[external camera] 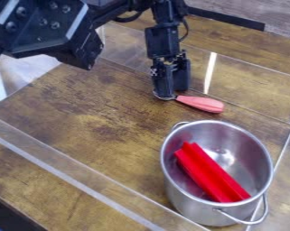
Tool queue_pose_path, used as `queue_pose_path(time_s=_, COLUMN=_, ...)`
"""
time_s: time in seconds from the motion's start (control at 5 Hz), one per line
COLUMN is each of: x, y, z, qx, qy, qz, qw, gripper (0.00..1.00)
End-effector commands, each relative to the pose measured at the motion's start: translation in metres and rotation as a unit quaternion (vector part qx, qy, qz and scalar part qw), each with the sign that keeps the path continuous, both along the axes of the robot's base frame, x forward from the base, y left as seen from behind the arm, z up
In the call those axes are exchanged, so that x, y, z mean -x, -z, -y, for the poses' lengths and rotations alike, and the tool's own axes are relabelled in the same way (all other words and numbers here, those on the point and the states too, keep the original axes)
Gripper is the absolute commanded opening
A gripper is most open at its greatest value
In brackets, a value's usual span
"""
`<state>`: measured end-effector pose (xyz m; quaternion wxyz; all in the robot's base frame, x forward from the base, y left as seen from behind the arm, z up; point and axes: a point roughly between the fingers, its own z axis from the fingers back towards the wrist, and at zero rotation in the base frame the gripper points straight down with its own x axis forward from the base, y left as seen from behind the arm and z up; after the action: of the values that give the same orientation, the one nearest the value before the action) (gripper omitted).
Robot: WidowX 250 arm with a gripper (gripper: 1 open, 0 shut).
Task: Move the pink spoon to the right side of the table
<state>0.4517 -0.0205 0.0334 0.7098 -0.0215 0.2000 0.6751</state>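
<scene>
The gripper [166, 91] is set low over the table [87, 117], pointing steeply down, with its jaws apart and nothing clamped between them. The pink spoon [195, 102] is found on the far part of the tabletop, right of centre. Its long axis runs left to right and slightly nearward: the silver bowl is hidden under the fingertips at the left end, and the pink handle extends rightward from the gripper. The steel pot [217, 171] holding red sticks [208, 173] is placed nearer, apart from the spoon. Closure on the bowl end is judged the pending step.
</scene>
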Motion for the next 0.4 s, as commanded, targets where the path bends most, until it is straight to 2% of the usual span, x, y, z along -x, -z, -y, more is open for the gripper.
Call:
queue_pose_path(time_s=0.0, x=-0.0004, y=-0.0166, z=0.0154, qx=0.006, qy=0.022, qz=0.013, qw=0.9997, gripper=1.00)
queue_pose_path(time_s=0.2, x=-0.0014, y=-0.0239, z=0.0186, qx=0.007, qy=0.017, qz=0.000, qw=0.9998, gripper=0.00)
